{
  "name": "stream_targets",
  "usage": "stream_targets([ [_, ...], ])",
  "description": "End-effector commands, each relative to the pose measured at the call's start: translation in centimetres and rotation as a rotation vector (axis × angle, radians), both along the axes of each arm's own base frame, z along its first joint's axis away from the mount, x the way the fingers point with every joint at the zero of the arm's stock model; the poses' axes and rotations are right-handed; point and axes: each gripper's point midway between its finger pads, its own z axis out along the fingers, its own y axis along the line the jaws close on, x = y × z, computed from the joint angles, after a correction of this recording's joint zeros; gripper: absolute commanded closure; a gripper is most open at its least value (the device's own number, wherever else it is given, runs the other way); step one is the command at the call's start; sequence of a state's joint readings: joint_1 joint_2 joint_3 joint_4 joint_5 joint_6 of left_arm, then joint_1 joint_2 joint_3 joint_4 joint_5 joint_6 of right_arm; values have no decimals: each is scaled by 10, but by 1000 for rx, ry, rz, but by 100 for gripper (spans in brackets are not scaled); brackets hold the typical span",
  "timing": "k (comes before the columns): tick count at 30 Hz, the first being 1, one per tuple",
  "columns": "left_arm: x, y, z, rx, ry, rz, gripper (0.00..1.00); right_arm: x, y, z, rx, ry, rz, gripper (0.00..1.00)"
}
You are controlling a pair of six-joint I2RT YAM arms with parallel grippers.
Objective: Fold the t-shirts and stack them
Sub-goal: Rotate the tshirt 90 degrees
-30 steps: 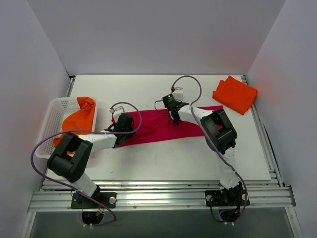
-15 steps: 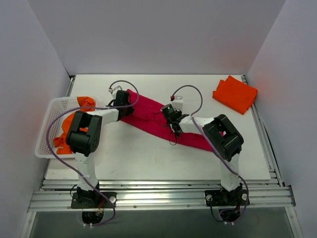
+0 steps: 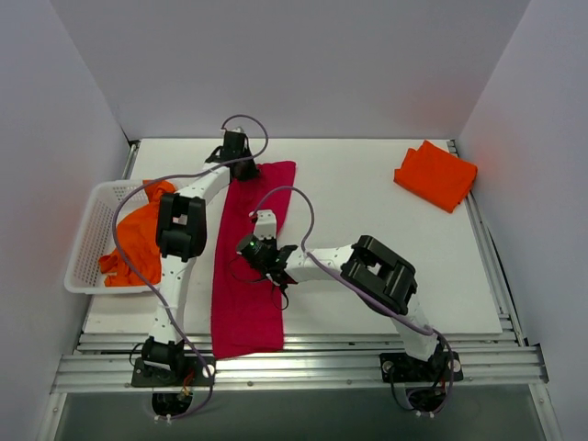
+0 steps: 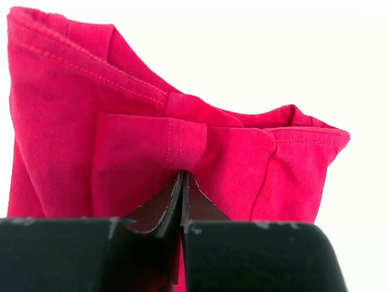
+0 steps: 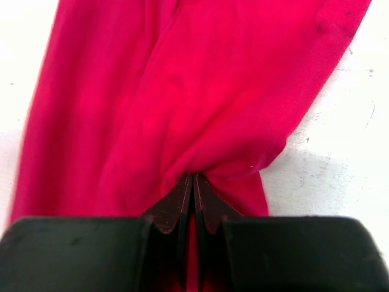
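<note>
One orange shirt (image 3: pixel 435 175) was found folded at the far right corner of the table (image 3: pixel 367 211), and was judged finished. A second orange shirt (image 3: pixel 133 234) was found crumpled in the basket (image 3: pixel 87 234) at the left, not yet taken up. The crimson shirt (image 3: pixel 241 308) was laid left of centre as a long narrow strip, only partly folded and not yet stacked. Its long axis was set from the far side of the table to the near edge, with the far end leaning slightly right. The left hand (image 3: pixel 241 168) was pressed shut on a bunched hem at the far end. The right hand (image 3: pixel 273 266) was pinched on the strip's right edge near mid-length. Which end held the collar could not be told.
</note>
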State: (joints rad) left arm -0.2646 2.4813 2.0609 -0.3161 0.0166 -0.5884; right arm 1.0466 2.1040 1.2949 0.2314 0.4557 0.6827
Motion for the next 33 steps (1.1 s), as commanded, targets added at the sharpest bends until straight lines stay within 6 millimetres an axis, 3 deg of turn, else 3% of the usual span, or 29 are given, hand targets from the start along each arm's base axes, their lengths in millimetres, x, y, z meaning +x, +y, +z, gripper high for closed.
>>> stream_targets([
  [1, 2, -20, 16, -13, 0, -113, 92, -38, -40, -62, -195, 198, 21, 100],
  [10, 12, -18, 32, -13, -48, -110, 92, -24, -70, -53, -241, 163, -50, 99],
  [13, 19, -18, 49, -34, -109, -108, 92, -26, -84, -45, -276, 149, -81, 98],
  [17, 35, -23, 123, -78, -307, -136, 87, -18, -107, -16, -316, 71, -158, 95],
  [20, 40, -21, 175, -77, -414, -153, 65, -15, -114, -3, -324, 53, -173, 95],
  [21, 40, -20, 194, -81, -447, -160, 52, -14, -117, 2, -336, 44, -183, 95],
  [24, 34, -12, 245, -78, -531, -174, 36, -14, -111, 23, -309, 16, -176, 93],
  [27, 26, -3, 288, -85, -611, -163, 32, -17, -106, 43, -300, -5, -161, 89],
  [29, 16, 5, 316, -84, -655, -155, 31, -11, -102, 67, -281, -47, -174, 86],
  [31, 9, 12, 325, -72, -663, -130, 31, -5, -101, 88, -269, -84, -180, 75],
  [32, -4, 16, 349, -81, -703, -122, 31, -2, -100, 102, -252, -107, -187, 60],
  [33, -11, 20, 356, -81, -711, -107, 31, 2, -101, 111, -246, -125, -194, 55],
])
